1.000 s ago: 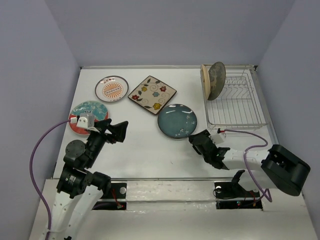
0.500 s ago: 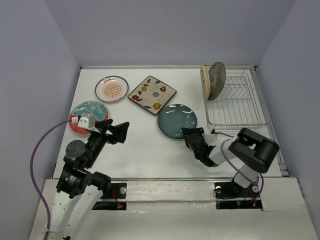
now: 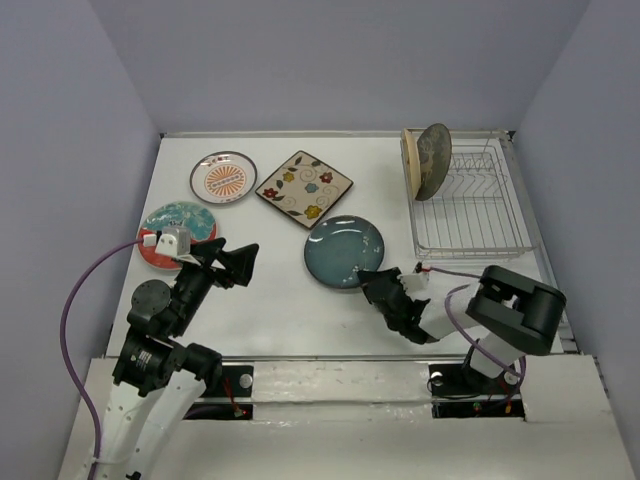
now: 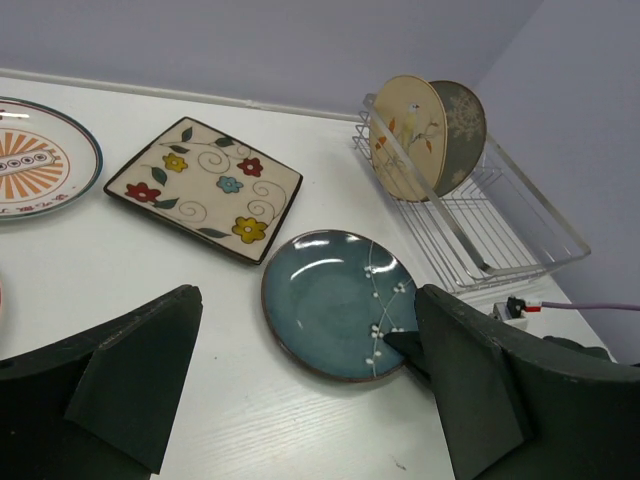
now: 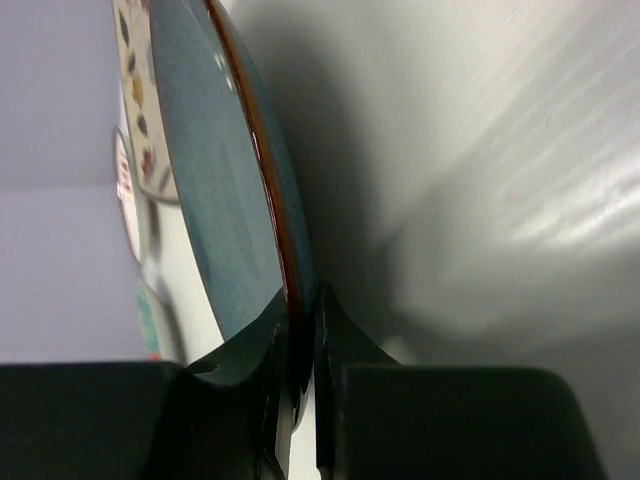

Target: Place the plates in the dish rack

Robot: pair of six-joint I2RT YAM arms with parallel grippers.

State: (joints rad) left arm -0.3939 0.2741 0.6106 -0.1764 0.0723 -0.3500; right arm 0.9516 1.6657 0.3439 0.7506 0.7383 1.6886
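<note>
Pincers: right pincer (image 5: 297, 335) low, clamped on rim of dark teal-blue plate (image 3: 340, 250); left pincer (image 3: 238, 264) aloft, spread wide.

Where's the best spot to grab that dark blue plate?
Its thin rim at the near edge, coming in low from the arms' side. The dark blue plate is wide and shallow, so only the rim suits a two-finger pinch; the right gripper is shut there.

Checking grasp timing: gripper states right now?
Left gripper: open, holding nothing.
Right gripper: shut on the dark teal-blue plate, at its near rim.
</note>
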